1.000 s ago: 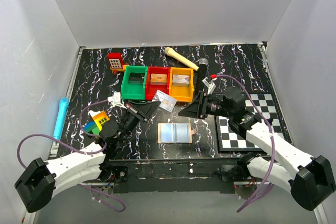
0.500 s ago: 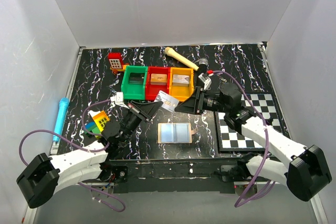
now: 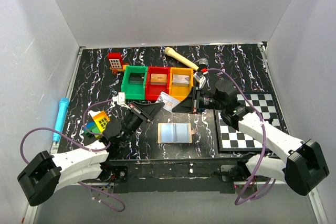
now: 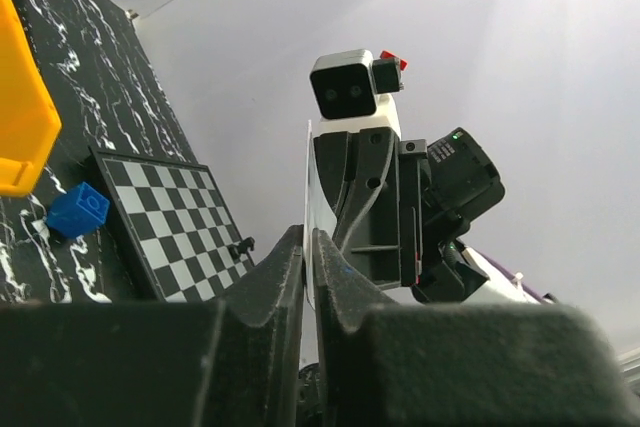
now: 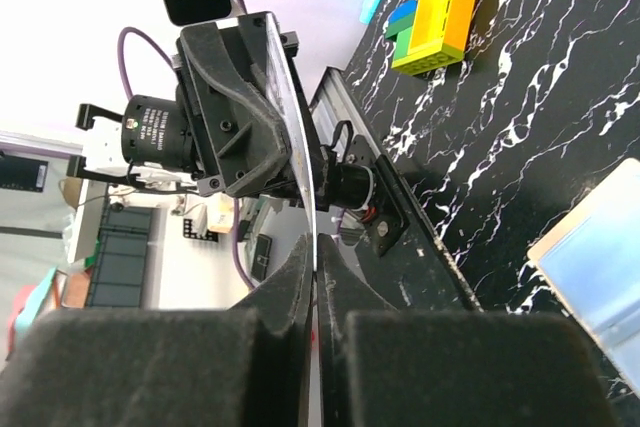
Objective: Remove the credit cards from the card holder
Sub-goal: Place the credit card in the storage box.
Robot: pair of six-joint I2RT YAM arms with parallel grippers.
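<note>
One whitish credit card hangs in the air in front of the bins, held from both sides. My left gripper is shut on its left end, and my right gripper is shut on its right end. In the left wrist view the credit card shows edge-on, rising from the pinched left gripper. The right wrist view shows the card as a thin curved strip running up from the right gripper. The card holder lies open on the table below, pale blue inside facing up.
Green bin, red bin and yellow bin stand in a row behind the card. A checkered board lies at the right. Coloured blocks and a blue toy microphone sit at the left. A wooden tool lies at the back.
My right gripper has moved left to the card held by the left gripper and shut on its free end. The left arm has barely moved.
</note>
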